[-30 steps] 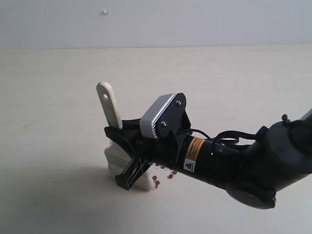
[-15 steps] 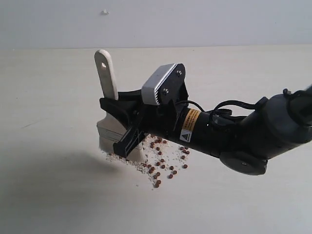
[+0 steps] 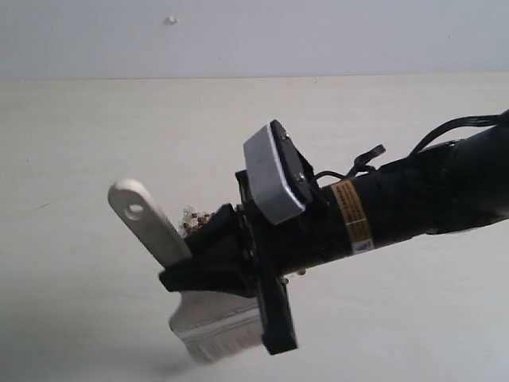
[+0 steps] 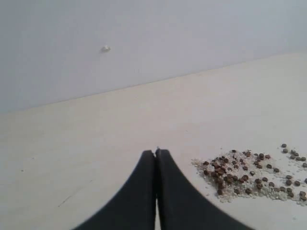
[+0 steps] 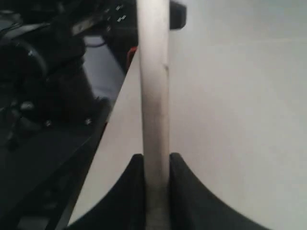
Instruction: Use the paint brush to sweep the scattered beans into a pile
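Right gripper (image 3: 208, 267), clamped on the paint brush (image 3: 149, 224) handle, holds the bristles tilted on the camera side of the beans (image 4: 235, 175); a low, flat stroke toward the heap looks best, left gripper (image 4: 156, 154) closed and empty.

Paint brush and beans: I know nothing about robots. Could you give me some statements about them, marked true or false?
1. The paint brush is clamped by its handle between the right jaws. True.
2. The left jaws hold a second brush. False: they are shut on nothing.
3. The beans lie in a loose patch on the table. True.
4. The brush's handle is solid right to its end. False: a hole shows near the end.
5. The beans are bright green. False: they are dark reddish-brown, mixed with whitish grains.
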{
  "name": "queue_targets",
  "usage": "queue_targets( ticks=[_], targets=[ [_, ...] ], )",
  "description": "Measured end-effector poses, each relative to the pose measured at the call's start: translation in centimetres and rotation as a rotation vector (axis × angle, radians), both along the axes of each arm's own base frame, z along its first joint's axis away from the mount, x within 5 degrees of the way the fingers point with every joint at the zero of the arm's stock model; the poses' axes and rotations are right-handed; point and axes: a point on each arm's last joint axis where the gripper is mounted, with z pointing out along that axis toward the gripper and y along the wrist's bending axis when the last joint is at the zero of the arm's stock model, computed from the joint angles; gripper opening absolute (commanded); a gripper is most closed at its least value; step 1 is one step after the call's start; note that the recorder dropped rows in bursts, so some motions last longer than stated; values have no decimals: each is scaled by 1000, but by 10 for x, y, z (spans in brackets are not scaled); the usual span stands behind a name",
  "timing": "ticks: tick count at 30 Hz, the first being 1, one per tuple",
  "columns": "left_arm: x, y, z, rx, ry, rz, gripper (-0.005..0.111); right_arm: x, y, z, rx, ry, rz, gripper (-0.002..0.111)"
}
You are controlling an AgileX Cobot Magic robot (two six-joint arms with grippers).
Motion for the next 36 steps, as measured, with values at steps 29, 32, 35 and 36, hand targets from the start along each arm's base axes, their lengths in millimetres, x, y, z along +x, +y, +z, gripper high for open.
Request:
queue_targets(
  ticks=[29,32,35,36],
  targets=[
    [0,0,0,0,0,0,0,112,-14,-41,-38,65,16,0],
    [0,0,0,0,0,0,0,123,-10,-35,-27,39,14,0],
    [0,0,0,0,0,0,0,130,-7,-29,-24,28,15,0],
    [0,0,0,0,0,0,0,131,-7,-27,-29,28,20,0]
  ],
)
